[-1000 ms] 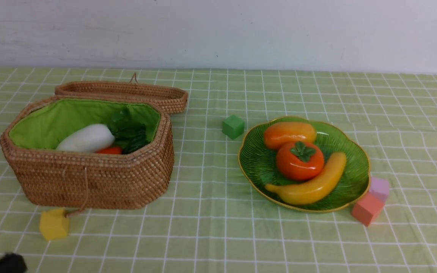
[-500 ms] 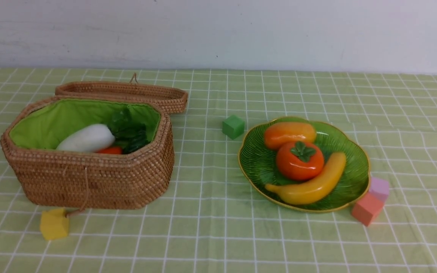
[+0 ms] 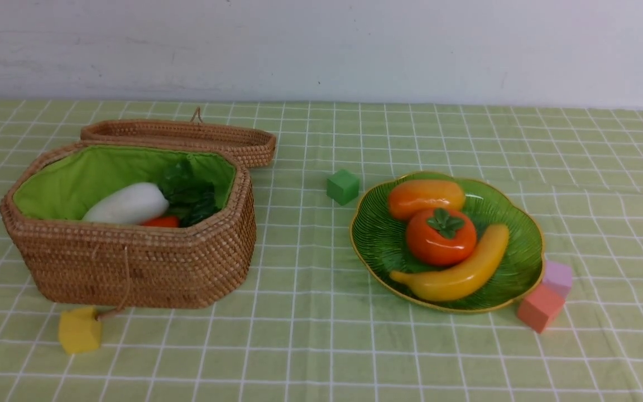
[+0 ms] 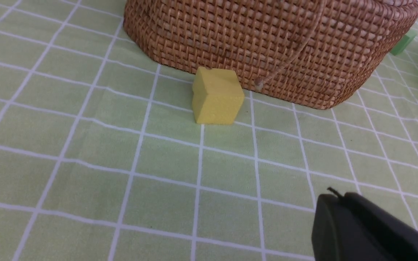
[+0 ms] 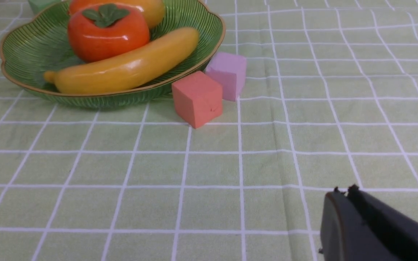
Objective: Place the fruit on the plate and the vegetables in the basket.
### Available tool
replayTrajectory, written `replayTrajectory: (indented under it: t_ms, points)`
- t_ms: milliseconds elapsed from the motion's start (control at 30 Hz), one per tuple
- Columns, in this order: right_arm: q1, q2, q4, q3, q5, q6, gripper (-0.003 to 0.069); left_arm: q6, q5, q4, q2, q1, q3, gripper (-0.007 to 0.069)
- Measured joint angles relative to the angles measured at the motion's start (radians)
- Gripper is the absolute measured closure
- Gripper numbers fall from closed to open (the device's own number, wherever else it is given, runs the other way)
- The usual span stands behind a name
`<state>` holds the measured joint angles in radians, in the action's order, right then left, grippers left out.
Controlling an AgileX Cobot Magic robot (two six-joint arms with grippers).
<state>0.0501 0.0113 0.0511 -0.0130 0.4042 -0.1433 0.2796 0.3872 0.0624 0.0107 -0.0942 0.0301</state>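
The banana (image 3: 455,273), mango (image 3: 426,197) and persimmon (image 3: 441,236) lie on the green plate (image 3: 522,262) at the right. The wicker basket (image 3: 132,262) at the left holds the white radish (image 3: 127,205), a bit of the carrot (image 3: 161,221) and dark green leaves; the eggplant is hidden. Neither gripper shows in the front view. My left gripper (image 4: 334,197) is shut and empty, low over the cloth, short of the basket (image 4: 267,43). My right gripper (image 5: 343,194) is shut and empty, short of the plate (image 5: 24,54) with its banana (image 5: 122,69) and persimmon (image 5: 107,32).
The basket's lid (image 3: 182,137) lies behind the basket. A yellow cube (image 3: 79,330) sits at the basket's front, a green cube (image 3: 343,186) between basket and plate, a red cube (image 3: 540,307) and a pink cube (image 3: 557,277) against the plate's right side.
A dark part of the left arm, at the lower left corner one second ago, has left the front view. Nothing else moved.
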Motion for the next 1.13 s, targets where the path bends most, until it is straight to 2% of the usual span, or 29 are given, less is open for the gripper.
replayTrajectory:
  t_ms: [1133]
  points:
    - [0.0, 0.0, 0.0, 0.0, 0.0, 0.0, 0.061, 0.0, 0.0, 0.0, 0.0, 0.0, 0.0, 0.0627]
